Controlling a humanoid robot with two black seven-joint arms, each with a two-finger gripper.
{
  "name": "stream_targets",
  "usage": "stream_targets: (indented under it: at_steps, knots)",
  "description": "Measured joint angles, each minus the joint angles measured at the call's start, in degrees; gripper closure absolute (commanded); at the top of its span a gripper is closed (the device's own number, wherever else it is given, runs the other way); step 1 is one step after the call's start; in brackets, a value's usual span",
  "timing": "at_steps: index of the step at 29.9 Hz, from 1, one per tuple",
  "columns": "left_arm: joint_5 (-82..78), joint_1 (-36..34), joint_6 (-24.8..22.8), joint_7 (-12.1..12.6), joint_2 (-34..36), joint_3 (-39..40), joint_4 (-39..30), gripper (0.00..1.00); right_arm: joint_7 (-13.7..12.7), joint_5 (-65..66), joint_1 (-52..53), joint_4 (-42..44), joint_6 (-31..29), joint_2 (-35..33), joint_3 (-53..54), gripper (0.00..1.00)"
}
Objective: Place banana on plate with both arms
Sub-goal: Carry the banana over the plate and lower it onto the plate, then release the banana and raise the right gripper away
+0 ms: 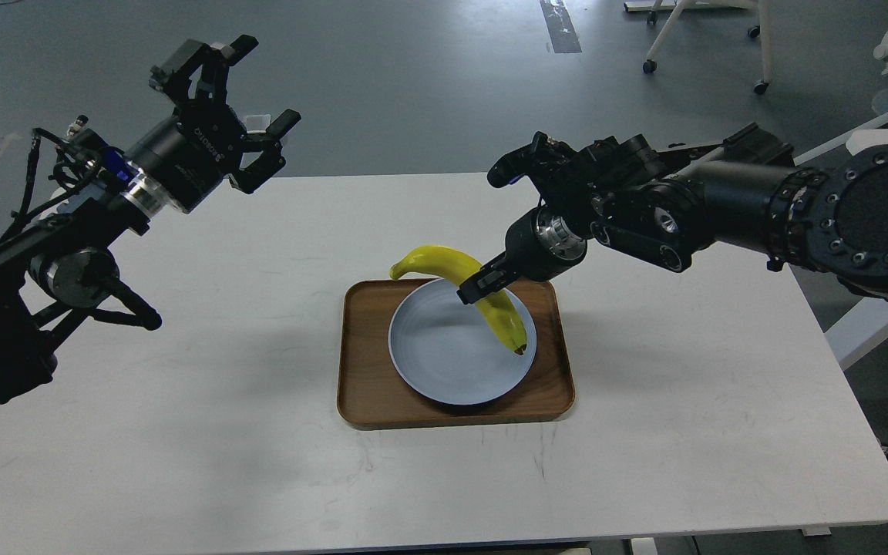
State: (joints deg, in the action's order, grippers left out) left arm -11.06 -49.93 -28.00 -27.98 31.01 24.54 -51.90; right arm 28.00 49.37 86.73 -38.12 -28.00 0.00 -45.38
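white table (182, 432) | grey floor (413, 85) | R tool (481, 285) grips banana (452, 266) over plate (444, 362)

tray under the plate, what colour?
Brown wood. The tray shows best in the head view, under the pale blue-grey plate.

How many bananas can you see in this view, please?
1: the banana is gripped mid-length by the right gripper over the plate. None other shows.
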Motion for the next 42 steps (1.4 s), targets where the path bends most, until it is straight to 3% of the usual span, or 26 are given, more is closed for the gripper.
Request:
stream_targets:
  at_steps: [8, 18, 23, 26, 27, 29, 30, 42]
  knots:
    - [0.00, 0.38, 0.00, -0.02, 0.09, 0.08, 0.05, 0.02, 0.00, -4.43, -1.57, 0.90, 0.00, 0.00, 0.09, 0.80]
    - [0.00, 0.77, 0.00, -0.02, 0.57, 0.08, 0.03, 0.02, 0.00, -4.97, -5.15, 3.40, 0.00, 0.00, -2.41, 0.59]
    - [0.00, 0.82, 0.00, -0.02, 1.03, 0.08, 0.02, 0.02, 0.00, -5.15, -5.55, 3.49, 0.00, 0.00, -2.00, 0.58]
    - [0.00, 0.84, 0.00, -0.02, 1.15, 0.20, 0.02, 0.02, 0.00, -5.47, -5.57, 3.50, 0.00, 0.00, -1.69, 0.45]
    - [0.00, 0.85, 0.00, -0.02, 1.15, 0.42, 0.02, 0.02, 0.00, -6.03, -5.59, 3.50, 0.00, 0.00, -1.59, 0.31]
    - [0.00, 0.88, 0.00, -0.02, 1.18, 0.72, 0.00, 0.02, 0.00, -6.75, -5.59, 3.50, 0.00, 0.00, -1.49, 0.16]
    - [0.00, 0.88, 0.00, -0.02, 1.21, 0.78, -0.01, 0.02, 0.00, -6.94, -5.60, 3.50, 0.00, 0.00, -1.47, 0.03]
    - [-0.01, 0.89, 0.00, -0.02, 1.72, 0.89, -0.01, 0.02, 0.00, -8.26, -4.97, 4.49, 0.00, 0.00, 3.46, 0.01]
